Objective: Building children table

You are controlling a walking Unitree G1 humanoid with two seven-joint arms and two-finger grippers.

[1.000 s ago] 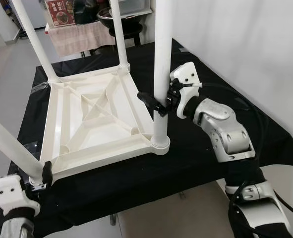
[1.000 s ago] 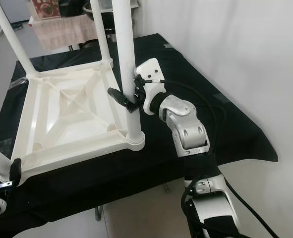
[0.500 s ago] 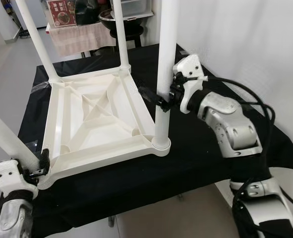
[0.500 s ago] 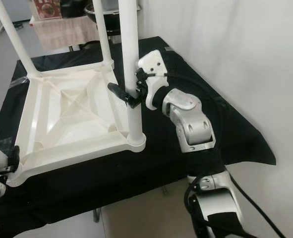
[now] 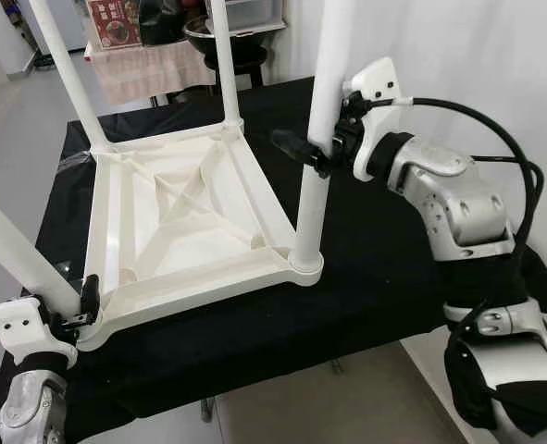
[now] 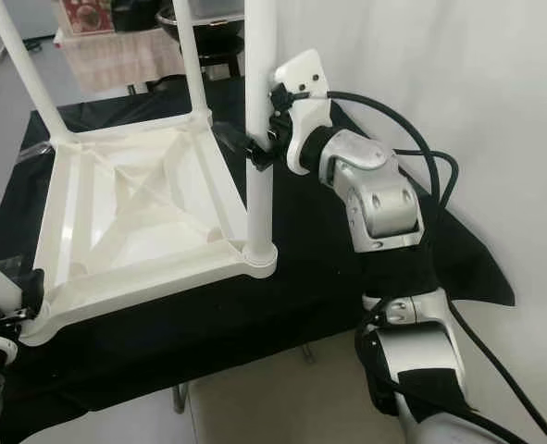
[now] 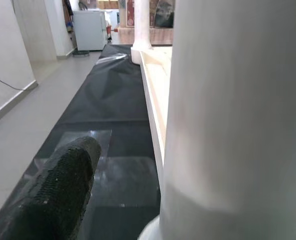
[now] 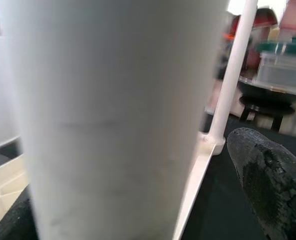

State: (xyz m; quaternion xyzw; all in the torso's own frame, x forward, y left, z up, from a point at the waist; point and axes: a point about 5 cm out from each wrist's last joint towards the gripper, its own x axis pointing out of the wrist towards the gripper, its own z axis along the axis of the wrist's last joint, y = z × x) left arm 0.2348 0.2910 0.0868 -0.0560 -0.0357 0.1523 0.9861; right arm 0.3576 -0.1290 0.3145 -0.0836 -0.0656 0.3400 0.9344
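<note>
- Right gripper (image 5: 321, 155), on my silver right arm, has its two black fingers closed around the near right table leg (image 5: 312, 199), partway up the tube and well above its socket.
- Seen from the right wrist camera, that leg sits between the fingers, with one black fingertip (image 8: 268, 185) beside it.
- Left gripper (image 5: 80, 310) is low at the near left corner, against the base of the near left leg (image 5: 14, 259). One finger (image 7: 57, 192) stands just beside the tube; I cannot tell whether the fingers are closed on it.
- Both legs belong to the white plastic children's table (image 5: 185, 217), which lies upside down on a work surface covered in black cloth (image 5: 384, 268), its ribbed underside facing up.
- Two more legs, the far left leg (image 5: 69, 79) and the far right leg (image 5: 222, 65), stand in the far corners, so all four corners carry a leg.
- My judgement on handling: the table looks like hollow moulded plastic, so light and fairly stiff, but the round smooth legs would be slippery under the fingers and could twist in the grip.
- I would take hold low on a leg, near its socket (image 5: 305, 264), where pushing down seats it without levering the tube sideways.
- A high grip, as on the right now, gives leverage and could tip the light table on the cloth.
</note>
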